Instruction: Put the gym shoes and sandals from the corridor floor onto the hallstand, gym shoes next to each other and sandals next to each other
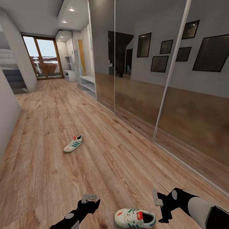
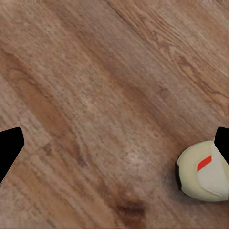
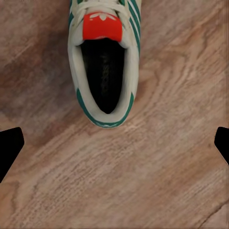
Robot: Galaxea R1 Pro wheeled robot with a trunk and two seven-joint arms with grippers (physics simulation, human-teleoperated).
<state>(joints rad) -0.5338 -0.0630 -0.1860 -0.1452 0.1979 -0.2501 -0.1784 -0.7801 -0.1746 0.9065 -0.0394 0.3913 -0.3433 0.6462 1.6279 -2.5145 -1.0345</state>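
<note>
One gym shoe [image 1: 135, 218], white with green stripes and a red tongue patch, lies on the corridor floor [image 1: 105, 159] between my two arms. Its heel opening [image 3: 102, 62] faces the right wrist camera, just beyond the open right gripper [image 3: 114, 145], which hovers above bare planks. The open left gripper [image 2: 114, 145] holds nothing, and the shoe's toe [image 2: 202, 176] lies beside one fingertip. In the head view the left gripper [image 1: 88, 198] and right gripper [image 1: 156, 197] flank this shoe. The other gym shoe [image 1: 73, 143] lies farther ahead. The white hallstand [image 1: 88, 84] stands far down the corridor on the right. The sandals are out of view.
A mirrored sliding wardrobe [image 1: 165, 95] runs along the right side. A grey wall [image 1: 8, 117] borders the left, with stairs [image 1: 12, 79] beyond. A glass door [image 1: 44, 57] closes the far end. Wide plank floor stretches between me and the rack.
</note>
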